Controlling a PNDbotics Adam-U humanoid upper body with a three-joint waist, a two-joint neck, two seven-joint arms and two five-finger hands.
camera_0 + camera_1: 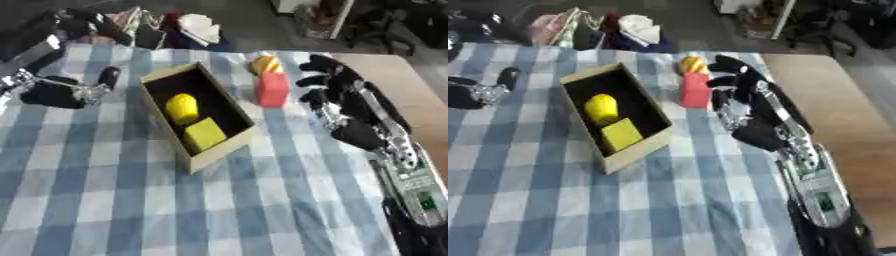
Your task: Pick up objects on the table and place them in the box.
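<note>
Nearest the camera, the right arm (411,175) runs up the right side over the blue-and-white checked tablecloth (105,200), its silver forearm leading to the right hand (337,95), which hovers just beside the red block, fingers (317,64) spread and gently curved toward it; they hold nothing, and whether any fingertip touches the block cannot be told. Left of the arm, the open cardboard box (219,152) lies at an angle on the cloth, its dark inside holding two things: a yellow cube (204,134) at the near end and, touching it or nearly so, a rounded yellow object (182,107) toward the middle. Farther back and right of the box, the red block (272,89) stands upright on the cloth, apart from the box wall. Directly behind it, close against its top edge, sits a small orange-and-yellow striped object (266,63). At the left edge, level with the box's far end, the left hand (66,92) moves above the cloth, fingers relaxed and empty. Beyond the table's far edge lies a jumble of bags and cloth items (614,27) on the floor. To the right, a bare wooden tabletop (833,100) adjoins the cloth.
</note>
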